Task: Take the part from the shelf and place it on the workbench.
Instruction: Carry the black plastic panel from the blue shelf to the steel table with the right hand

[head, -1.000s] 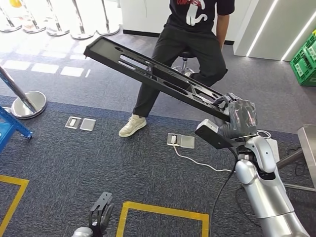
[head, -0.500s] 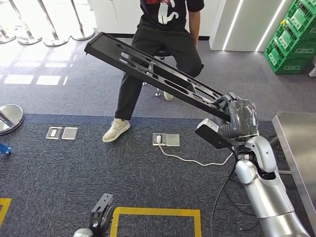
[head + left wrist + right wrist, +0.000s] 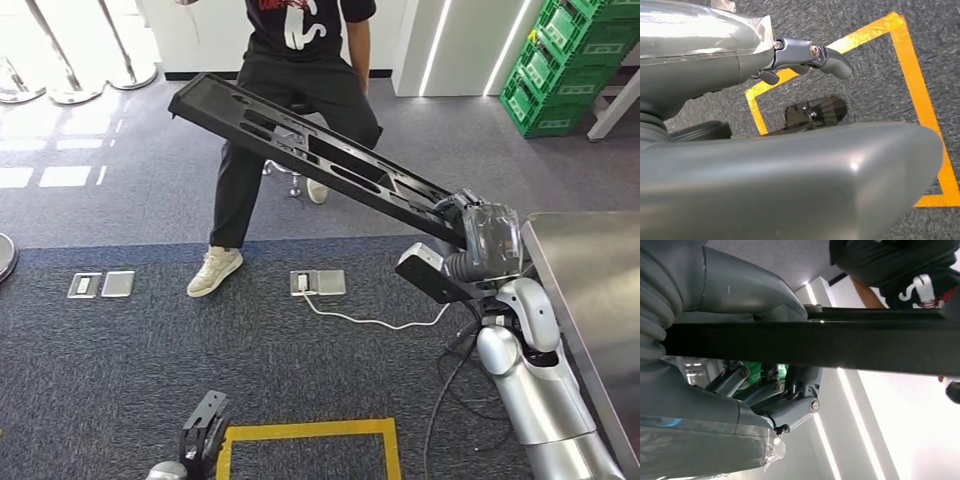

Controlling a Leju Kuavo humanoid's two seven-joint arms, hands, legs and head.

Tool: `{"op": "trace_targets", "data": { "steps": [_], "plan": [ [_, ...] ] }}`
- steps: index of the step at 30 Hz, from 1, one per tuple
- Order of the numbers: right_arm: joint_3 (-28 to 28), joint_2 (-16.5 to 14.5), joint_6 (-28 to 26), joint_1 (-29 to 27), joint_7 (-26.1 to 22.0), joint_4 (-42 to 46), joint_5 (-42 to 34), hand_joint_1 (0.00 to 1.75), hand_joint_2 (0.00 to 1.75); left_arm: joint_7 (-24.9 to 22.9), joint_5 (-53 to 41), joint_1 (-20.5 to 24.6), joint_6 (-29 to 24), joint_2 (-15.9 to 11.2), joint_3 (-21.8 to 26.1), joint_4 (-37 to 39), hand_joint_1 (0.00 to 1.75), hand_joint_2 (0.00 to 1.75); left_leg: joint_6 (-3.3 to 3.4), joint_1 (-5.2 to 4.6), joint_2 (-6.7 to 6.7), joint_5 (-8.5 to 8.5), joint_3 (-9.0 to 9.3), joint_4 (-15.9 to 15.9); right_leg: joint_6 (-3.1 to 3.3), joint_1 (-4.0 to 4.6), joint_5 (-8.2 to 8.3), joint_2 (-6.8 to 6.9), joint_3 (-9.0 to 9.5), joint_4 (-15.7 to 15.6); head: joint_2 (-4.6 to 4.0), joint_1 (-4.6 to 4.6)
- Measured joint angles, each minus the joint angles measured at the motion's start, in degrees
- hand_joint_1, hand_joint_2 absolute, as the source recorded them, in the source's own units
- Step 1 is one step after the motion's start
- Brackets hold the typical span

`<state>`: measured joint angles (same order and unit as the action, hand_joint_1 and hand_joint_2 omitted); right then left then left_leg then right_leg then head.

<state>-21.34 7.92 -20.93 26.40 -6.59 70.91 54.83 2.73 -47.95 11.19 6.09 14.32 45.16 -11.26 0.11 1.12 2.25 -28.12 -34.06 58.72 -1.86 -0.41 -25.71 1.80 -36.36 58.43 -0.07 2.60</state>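
The right arm is raised and bent, its hand (image 3: 483,235) clamped on one end of the part (image 3: 302,150). The left hand (image 3: 202,437) is hung low, fingers loosely apart, nothing held.

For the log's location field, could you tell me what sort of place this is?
Probably an industrial test hall or workshop: stacked green crates, yellow floor tape marking a zone on the carpet, and a steel workbench.

The part (image 3: 317,160) is plain black; the right hand (image 3: 483,240) dark grey on a silver arm; the table (image 3: 596,290) bare brushed steel; the carpet (image 3: 151,340) speckled dark blue-grey with a yellow tape square (image 3: 309,432); the crates (image 3: 558,60) bright green.
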Motion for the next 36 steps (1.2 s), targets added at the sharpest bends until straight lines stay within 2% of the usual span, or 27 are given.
{"op": "trace_targets", "data": {
  "steps": [2,4,5,7,8,9,10,11,13,14,16,17,19,21,23,24,25,26,28,29,30,32,34,35,36],
  "plan": [
    [0.0,0.1,0.0,0.0,0.0,0.0,0.0,1.75,1.75,0.4,0.0,-0.2,0.0,0.1,0.0,0.0,0.00,0.00,-0.67,0.08,0.53,-0.14,0.22,-0.2,0.99,0.33,-0.08,-0.71,-0.03,-0.1,0.00,-0.02],
    [0.1,0.2,0.0,0.0,0.0,0.3,0.0,1.75,1.75,0.6,-0.1,-0.2,0.0,0.2,0.0,0.0,0.00,0.00,-1.12,0.30,0.15,-1.20,-0.16,0.8,1.86,0.27,0.10,-1.34,0.17,-0.5,0.00,-0.06],
    [0.1,0.2,0.0,0.0,0.0,0.4,0.0,1.75,1.75,0.7,-0.1,-0.3,0.0,0.2,0.0,0.0,0.00,0.00,-1.19,0.33,-0.41,-2.47,-1.16,3.0,2.26,0.20,0.18,-1.62,0.31,-0.7,0.00,-0.10],
    [0.0,0.2,0.1,0.1,0.0,0.5,0.0,1.75,1.75,0.6,-0.2,-0.3,0.0,0.2,0.0,0.0,0.00,0.00,-1.12,0.25,-1.52,-5.79,-4.95,10.5,2.80,0.29,0.09,-2.25,0.41,-0.8,0.00,-0.13],
    [0.0,0.1,0.1,0.1,0.0,0.5,0.0,1.75,1.75,0.5,-0.2,-0.4,0.0,0.2,0.0,0.0,0.00,0.00,-1.11,0.17,-1.73,-6.93,-7.00,14.2,2.92,0.39,0.03,-2.66,0.44,-0.7,0.00,-0.14],
    [-0.1,0.1,0.2,0.1,0.0,0.5,0.0,1.75,1.75,0.5,-0.2,-0.5,-0.1,0.2,0.0,0.0,0.00,0.00,-1.07,0.09,-1.84,-7.11,-8.41,16.3,2.99,0.48,-0.04,-3.14,0.49,-0.7,0.00,-0.13],
    [-0.1,0.1,0.2,0.1,0.0,0.4,0.0,1.75,1.75,0.5,-0.3,-0.5,-0.2,0.2,0.0,0.0,0.00,0.00,-0.98,0.03,-1.89,-6.17,-8.81,16.3,3.01,0.53,-0.12,-3.66,0.55,-0.7,0.00,-0.13],
    [-0.1,0.1,0.3,0.1,0.0,0.4,0.0,1.75,1.75,0.6,-0.4,-0.5,-0.3,0.2,0.0,0.0,0.00,0.00,-0.86,0.00,-1.96,-4.25,-8.09,14.0,2.98,0.54,-0.24,-4.20,0.64,-0.6,0.00,-0.13],
    [-0.1,0.1,0.3,0.2,0.0,0.4,0.0,1.75,1.75,0.8,-0.5,-0.5,-0.5,0.2,0.0,0.0,0.00,0.00,-0.56,0.07,-2.91,-0.07,-5.05,6.6,2.66,0.56,-0.69,-5.23,0.68,0.0,0.00,-0.13],
    [-0.1,0.1,0.3,0.2,0.0,0.5,0.0,1.75,1.75,1.0,-0.6,-0.4,-0.5,0.2,0.0,0.0,0.00,0.00,-0.41,0.10,-3.52,0.98,-3.83,3.9,2.42,0.55,-0.91,-5.69,0.48,0.4,0.00,-0.12],
    [-0.1,0.2,0.4,0.3,0.0,0.5,-0.1,1.75,1.75,1.0,-0.7,-0.4,-0.4,0.2,0.0,0.0,0.00,0.00,-0.10,-0.01,-4.29,1.08,-2.93,1.8,1.85,0.44,-1.10,-6.38,-0.01,0.9,0.00,-0.15],
    [0.0,0.2,0.4,0.2,0.0,0.5,-0.1,1.75,1.75,0.9,-0.8,-0.4,-0.3,0.2,0.0,0.0,0.00,0.00,0.10,-0.08,-4.09,1.04,-2.89,1.7,1.61,0.31,-1.06,-6.67,-0.15,0.9,0.00,-0.16],
    [0.0,0.4,0.4,0.2,0.0,0.5,-0.2,1.75,1.75,0.9,-0.9,-0.2,-0.2,0.2,0.1,0.0,0.00,0.00,0.65,0.01,-3.58,1.18,-2.64,1.3,1.14,0.26,-1.73,-5.77,-0.48,1.6,0.00,-0.11],
    [0.0,0.5,0.4,0.2,0.0,0.5,-0.2,1.75,1.75,0.9,-1.0,-0.2,-0.3,0.2,0.1,0.0,0.00,0.00,1.17,0.16,-2.94,1.20,-2.28,0.9,0.66,0.25,-4.22,-3.73,-2.59,6.3,0.00,-0.04],
    [0.0,0.5,0.4,0.2,0.0,0.4,-0.2,1.75,1.75,0.9,-1.0,-0.3,-0.3,0.2,0.1,0.0,0.00,0.00,1.42,0.15,-2.20,1.02,-2.02,0.9,0.18,0.02,-7.13,-2.73,-6.46,13.9,0.00,-0.03],
    [0.0,0.5,0.4,0.1,0.0,0.4,-0.2,1.75,1.75,0.9,-1.0,-0.4,-0.3,0.2,0.1,0.0,0.00,0.00,1.45,0.16,-1.82,0.91,-1.91,0.9,-0.03,-0.14,-7.60,-2.61,-7.89,16.4,0.00,-0.03],
    [0.0,0.5,0.4,0.0,0.0,0.4,-0.2,1.75,1.75,0.9,-1.0,-0.5,-0.3,0.2,0.1,0.0,0.00,0.00,1.40,0.18,-1.47,0.78,-1.77,0.9,-0.24,-0.29,-7.02,-2.49,-8.28,16.7,0.00,-0.03],
    [0.0,0.5,0.4,0.0,0.0,0.4,-0.2,1.75,1.75,0.9,-1.1,-0.5,-0.3,0.2,0.1,0.0,0.00,0.00,1.28,0.21,-1.15,0.63,-1.56,0.9,-0.39,-0.41,-5.41,-2.27,-7.42,14.6,0.00,-0.03],
    [0.0,0.5,0.4,0.1,0.0,0.5,-0.2,1.75,1.75,1.0,-1.1,-0.4,-0.3,0.3,0.1,0.0,0.00,0.00,0.85,0.23,-0.62,0.24,-1.01,0.8,-0.53,-0.35,-1.49,-0.94,-3.40,6.5,0.00,-0.02],
    [0.0,0.5,0.4,0.1,0.0,0.5,-0.2,1.75,1.75,1.0,-1.1,-0.4,-0.3,0.3,0.1,0.0,0.00,0.00,0.60,0.16,-0.42,0.06,-0.81,0.8,-0.34,-0.13,-0.37,-0.29,-1.73,3.1,0.00,-0.03],
    [0.0,0.5,0.4,0.2,0.0,0.5,-0.2,1.75,1.75,1.0,-1.1,-0.4,-0.3,0.3,0.1,0.0,0.00,0.00,0.33,0.06,-0.20,-0.07,-0.69,0.8,-0.07,0.11,0.04,0.19,-0.78,1.2,0.00,-0.06],
    [0.0,0.5,0.4,0.3,0.0,0.5,-0.2,1.75,1.75,0.9,-1.1,-0.4,-0.3,0.3,0.1,0.0,0.00,0.00,-0.25,0.00,0.41,-0.18,-0.52,0.6,0.77,0.52,-0.16,-0.11,-0.67,0.5,0.00,-0.09],
    [0.0,0.5,0.4,0.3,0.0,0.7,-0.2,1.75,1.75,0.9,-1.1,-0.4,-0.3,0.4,0.1,0.0,0.00,0.00,-0.86,0.19,0.44,-0.81,-0.50,0.9,1.65,0.38,0.01,-0.81,-0.50,0.1,0.00,-0.12],
    [0.0,0.5,0.4,0.3,0.0,0.8,-0.2,1.75,1.75,0.9,-1.1,-0.3,-0.3,0.4,0.1,0.0,0.00,0.00,-1.01,0.24,-0.01,-1.70,-1.07,2.2,2.08,0.29,0.14,-1.15,-0.33,-0.1,0.00,-0.18],
    [0.0,0.5,0.4,0.4,0.0,0.9,-0.2,1.75,1.75,0.9,-1.1,-0.3,-0.3,0.4,0.1,0.0,0.00,0.00,-1.06,0.25,-0.67,-3.11,-2.34,4.8,2.41,0.20,0.19,-1.49,-0.18,-0.3,0.00,-0.24]
  ]
}}
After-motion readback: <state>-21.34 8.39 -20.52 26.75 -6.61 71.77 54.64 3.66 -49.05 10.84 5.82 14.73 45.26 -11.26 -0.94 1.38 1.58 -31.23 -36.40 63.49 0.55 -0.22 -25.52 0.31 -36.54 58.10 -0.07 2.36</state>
